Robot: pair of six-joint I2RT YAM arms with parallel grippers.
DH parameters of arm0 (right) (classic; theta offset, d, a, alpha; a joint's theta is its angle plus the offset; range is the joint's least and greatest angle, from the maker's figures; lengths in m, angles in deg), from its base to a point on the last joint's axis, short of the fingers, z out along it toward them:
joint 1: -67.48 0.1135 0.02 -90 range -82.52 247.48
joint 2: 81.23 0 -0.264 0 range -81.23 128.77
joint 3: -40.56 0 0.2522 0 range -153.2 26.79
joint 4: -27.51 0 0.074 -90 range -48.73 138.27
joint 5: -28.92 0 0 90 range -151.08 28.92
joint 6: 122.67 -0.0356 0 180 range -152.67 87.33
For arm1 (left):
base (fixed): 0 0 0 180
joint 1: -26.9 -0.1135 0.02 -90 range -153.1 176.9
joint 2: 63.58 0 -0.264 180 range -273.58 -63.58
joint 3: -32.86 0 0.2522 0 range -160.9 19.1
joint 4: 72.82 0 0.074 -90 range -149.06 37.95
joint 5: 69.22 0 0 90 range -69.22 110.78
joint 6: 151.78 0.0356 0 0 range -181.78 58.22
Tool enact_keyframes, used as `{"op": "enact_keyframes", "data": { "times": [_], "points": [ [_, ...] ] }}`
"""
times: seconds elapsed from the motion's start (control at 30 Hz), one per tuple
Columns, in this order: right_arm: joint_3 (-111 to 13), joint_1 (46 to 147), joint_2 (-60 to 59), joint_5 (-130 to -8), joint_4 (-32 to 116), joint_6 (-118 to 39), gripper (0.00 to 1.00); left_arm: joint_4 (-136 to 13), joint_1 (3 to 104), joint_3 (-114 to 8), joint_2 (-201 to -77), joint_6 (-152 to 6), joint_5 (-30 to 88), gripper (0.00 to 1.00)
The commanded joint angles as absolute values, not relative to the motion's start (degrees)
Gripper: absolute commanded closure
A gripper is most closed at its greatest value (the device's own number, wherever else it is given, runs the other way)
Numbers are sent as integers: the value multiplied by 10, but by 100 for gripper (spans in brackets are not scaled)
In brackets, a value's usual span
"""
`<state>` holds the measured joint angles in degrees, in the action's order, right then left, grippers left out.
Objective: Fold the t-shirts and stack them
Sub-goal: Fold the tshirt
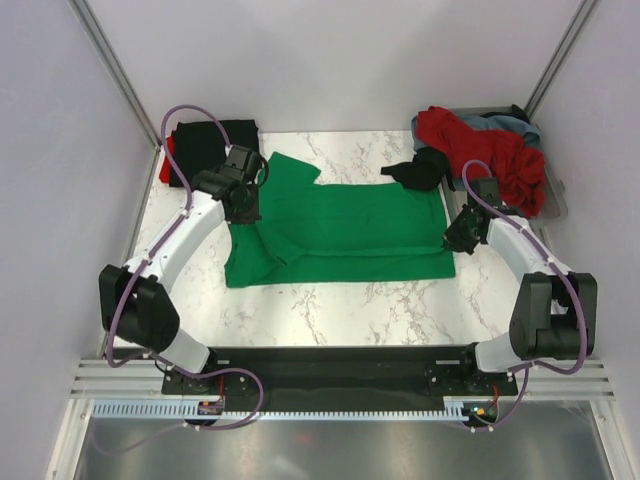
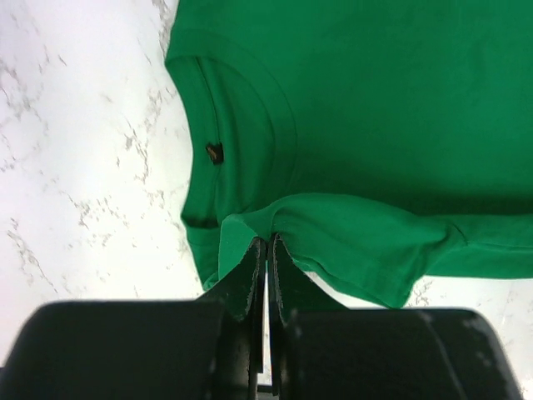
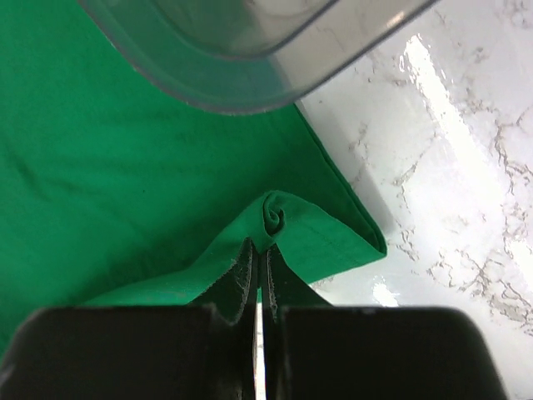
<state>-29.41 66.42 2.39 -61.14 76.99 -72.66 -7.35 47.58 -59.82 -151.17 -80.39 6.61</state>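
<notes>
A bright green t-shirt [image 1: 345, 225] lies spread across the middle of the marble table. My left gripper [image 1: 243, 205] is shut on its cloth beside the collar [image 2: 241, 133], pinching a raised fold [image 2: 275, 218]. My right gripper [image 1: 455, 238] is shut on the shirt's right edge, with a bunched fold [image 3: 279, 218] at my fingertips. A folded black shirt over a red one [image 1: 205, 148] sits at the back left. A red shirt [image 1: 490, 155], a grey-blue shirt [image 1: 505, 125] and a black shirt [image 1: 425, 170] lie heaped at the back right.
A clear plastic tray [image 1: 553, 195] holds the heap at the back right; its rounded corner [image 3: 241, 92] hangs over the green cloth in the right wrist view. Grey walls enclose the table on three sides.
</notes>
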Motion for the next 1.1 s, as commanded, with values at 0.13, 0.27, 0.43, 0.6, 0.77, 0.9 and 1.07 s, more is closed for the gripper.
{"op": "enact_keyframes", "data": {
  "times": [0.13, 0.27, 0.43, 0.6, 0.77, 0.9, 1.07],
  "points": [
    [-322, 664, 57, -592, 735, -715, 100, -102, 467, -681, -1580, -720, 47, 98],
    [-321, 664, 74, -590, 729, -719, 100, -103, 466, -718, -1637, -688, 57, 98],
    [-336, 664, 99, -593, 722, -718, 96, -99, 452, -741, -1698, -674, 62, 98],
    [-407, 657, 147, -587, 747, -716, 39, -48, 403, -822, -1762, -714, 123, 69],
    [-443, 626, 133, -599, 777, -701, 21, -12, 352, -866, -1734, -752, 190, 26],
    [-378, 622, 51, -606, 781, -687, 20, -25, 352, -769, -1639, -761, 175, 20],
    [-233, 623, -45, -641, 761, -692, 21, -132, 334, -506, -1486, -822, 222, 20]
  ]
}}
